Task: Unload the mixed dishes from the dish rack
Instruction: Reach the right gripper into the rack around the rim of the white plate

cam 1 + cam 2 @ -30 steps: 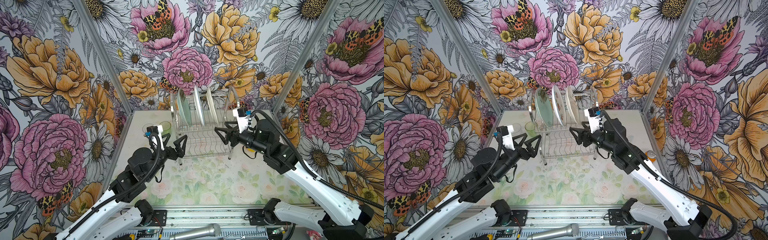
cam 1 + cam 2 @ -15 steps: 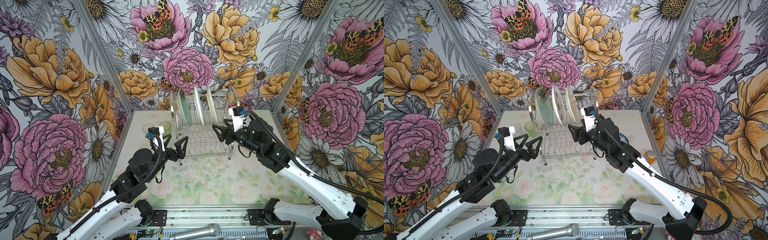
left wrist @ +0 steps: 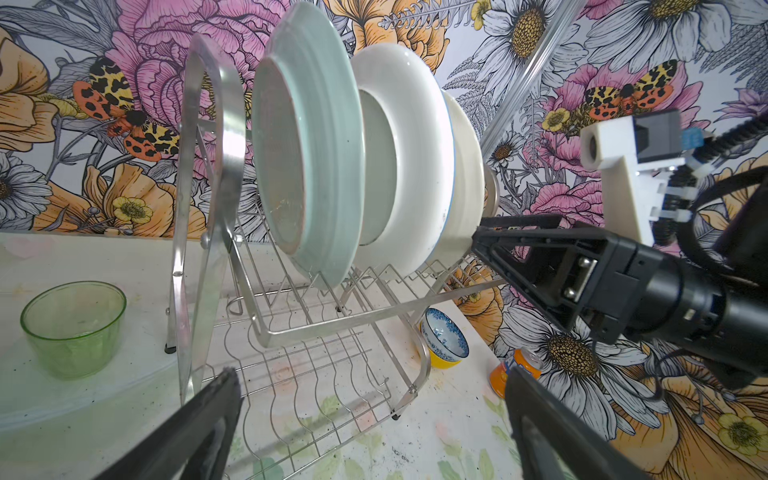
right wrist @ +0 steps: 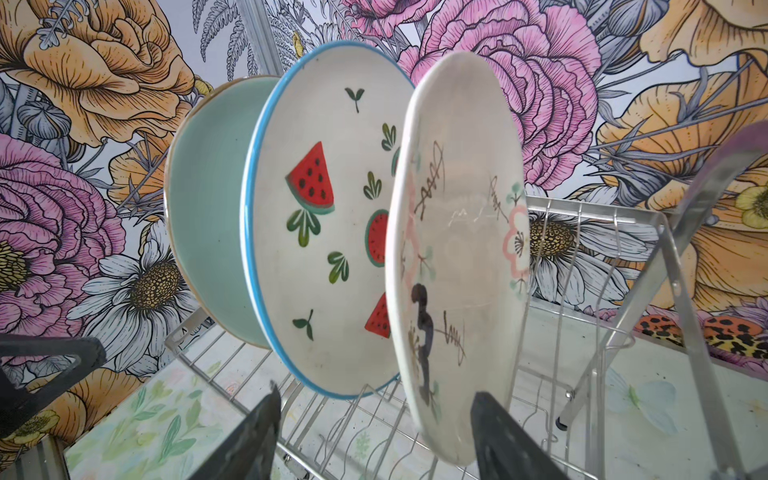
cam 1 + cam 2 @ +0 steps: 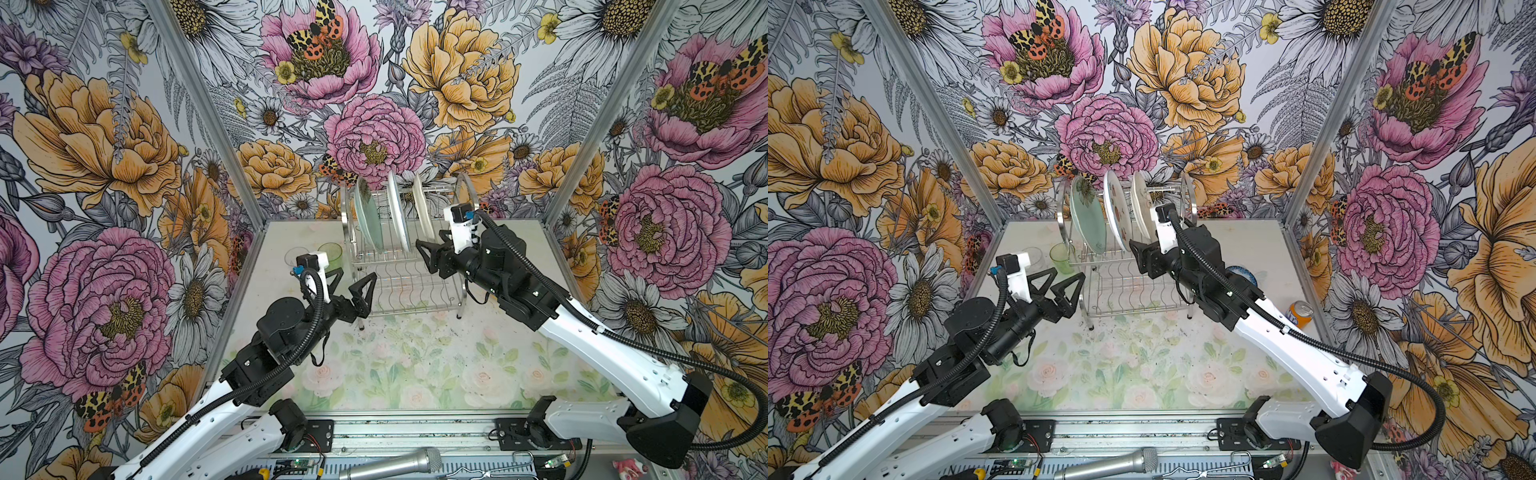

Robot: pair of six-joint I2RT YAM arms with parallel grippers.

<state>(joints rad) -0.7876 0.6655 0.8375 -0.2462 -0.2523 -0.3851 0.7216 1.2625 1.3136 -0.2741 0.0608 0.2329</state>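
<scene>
Right wrist view looks along the upper shelf of the dish rack (image 4: 582,257), where three plates stand on edge in the slots. The cream plate (image 4: 457,257) is nearest, the white plate (image 4: 316,232) with painted watermelon slices is in the middle, and the pale green plate (image 4: 208,216) is farthest. The right gripper (image 4: 376,397) has its jaws spread, and the lower rim of the cream plate sits between the two fingers. I cannot tell whether either finger touches the plate.

In both top views the left gripper (image 5: 357,275) hangs just in front of the rack's left end, above the table (image 5: 395,365). Its jaws are spread wide and nothing is between them.

A green tumbler (image 5: 331,252) and a clear glass (image 5: 296,258) stand upright on the table to the left of the rack.

Seen from the left wrist, a blue-and-white bowl (image 3: 446,338) sits nested in a yellow bowl (image 3: 441,362) on the table past the rack's right end. An orange can (image 3: 515,370) stands near them.
</scene>
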